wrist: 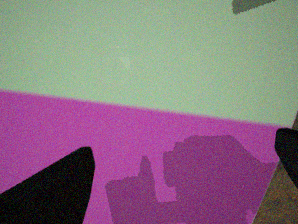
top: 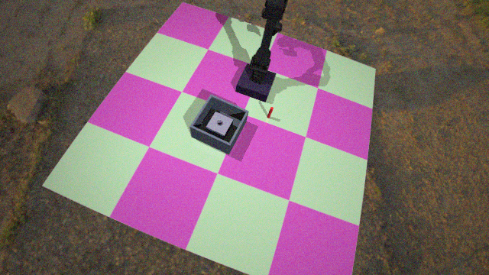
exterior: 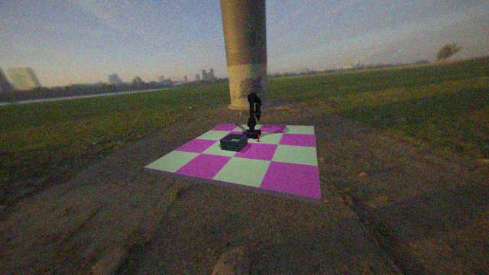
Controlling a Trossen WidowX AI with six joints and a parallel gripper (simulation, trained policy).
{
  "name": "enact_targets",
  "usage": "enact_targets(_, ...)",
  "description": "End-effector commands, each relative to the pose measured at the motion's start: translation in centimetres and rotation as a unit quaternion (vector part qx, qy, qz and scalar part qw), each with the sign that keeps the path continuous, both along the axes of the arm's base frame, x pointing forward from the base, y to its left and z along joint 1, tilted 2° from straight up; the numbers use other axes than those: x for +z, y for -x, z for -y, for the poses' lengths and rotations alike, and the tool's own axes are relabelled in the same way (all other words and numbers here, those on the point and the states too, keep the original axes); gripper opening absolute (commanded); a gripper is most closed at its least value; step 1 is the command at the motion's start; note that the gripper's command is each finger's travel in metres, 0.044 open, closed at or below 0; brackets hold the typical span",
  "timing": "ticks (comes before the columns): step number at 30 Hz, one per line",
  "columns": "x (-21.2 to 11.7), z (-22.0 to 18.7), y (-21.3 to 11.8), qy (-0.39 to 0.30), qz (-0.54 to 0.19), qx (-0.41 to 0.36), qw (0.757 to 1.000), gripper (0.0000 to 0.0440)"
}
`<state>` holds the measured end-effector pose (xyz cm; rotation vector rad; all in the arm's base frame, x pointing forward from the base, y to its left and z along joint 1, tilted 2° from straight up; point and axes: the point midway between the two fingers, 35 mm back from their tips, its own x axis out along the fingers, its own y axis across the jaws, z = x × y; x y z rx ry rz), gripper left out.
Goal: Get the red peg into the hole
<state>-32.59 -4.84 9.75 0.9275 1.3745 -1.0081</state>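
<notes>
The red peg stands upright on the checkered board, beside the arm's base. The open dark grey box sits nearby on the board. In the top view a light grey plate with a round hole lies at the bottom of the box, and nothing is in the hole. My gripper is open, with its two black fingers wide apart and nothing between them. In the exterior view it hangs above the board, too small to see its fingers clearly. The wrist view shows neither peg nor box.
The arm's dark base stands behind the box and close to the peg. The board has pink and pale green squares. Its edge shows at the lower right of the wrist view, with brown ground beyond. Arm shadows fall on the board.
</notes>
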Motion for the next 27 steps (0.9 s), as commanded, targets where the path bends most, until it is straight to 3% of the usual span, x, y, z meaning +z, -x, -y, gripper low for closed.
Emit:
enact_targets(1, 0.1, 0.5, -0.1, 0.000, -0.003, 0.005, 1.000, 0.0418)
enact_targets(3, 0.3, 1.6, -0.4, -0.001, -0.007, 0.016, 1.000, 0.0440)
enact_targets(10, 0.5, 8.2, -3.8, -0.021, -0.005, 0.044, 0.999, 0.0440)
enact_targets(27, 0.9, 18.8, -17.2, -0.064, -0.039, 0.074, 0.994, 0.0440)
